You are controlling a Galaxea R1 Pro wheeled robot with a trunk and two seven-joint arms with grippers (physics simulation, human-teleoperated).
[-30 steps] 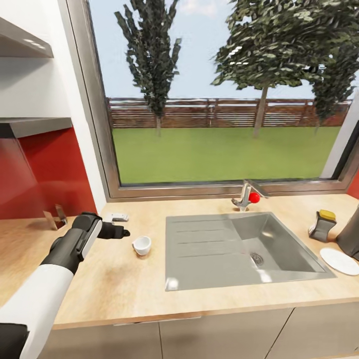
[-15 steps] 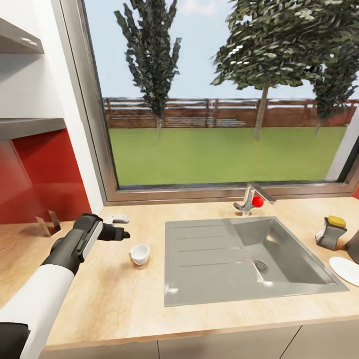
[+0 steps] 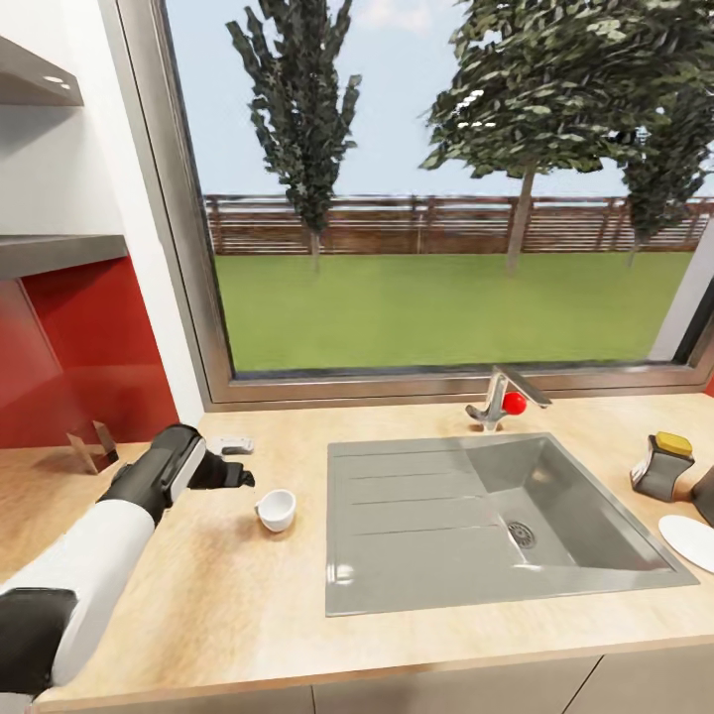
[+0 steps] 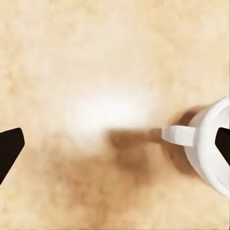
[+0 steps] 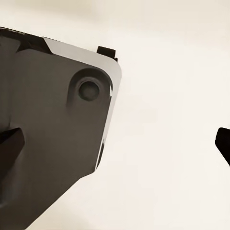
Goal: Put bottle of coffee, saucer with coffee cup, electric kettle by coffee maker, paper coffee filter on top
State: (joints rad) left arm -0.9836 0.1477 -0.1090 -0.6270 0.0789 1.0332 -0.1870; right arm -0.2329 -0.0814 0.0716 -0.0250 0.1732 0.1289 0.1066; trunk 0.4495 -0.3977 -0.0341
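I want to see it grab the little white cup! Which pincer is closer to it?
The left pincer. It hovers open just beside the coffee cup, nearly touching. The right pincer is somewhere else, near a dark object.

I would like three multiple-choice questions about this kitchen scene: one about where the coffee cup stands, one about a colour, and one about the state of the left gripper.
1. Where does the coffee cup stand?
A. inside the sink
B. on the countertop, left of the sink
C. on the saucer

2. What colour is the knob on the faucet?
A. red
B. blue
C. green

3. What is the state of the left gripper?
A. shut on the cup
B. shut on nothing
C. open, holding nothing

Answers:
1 B: in the head view the cup sits on bare wood to the left of the sink, while the saucer lies at the far right.
2 A: a red ball shows on the faucet.
3 C: in the left wrist view the fingertips are wide apart, and the cup is beside one of them, ungripped.
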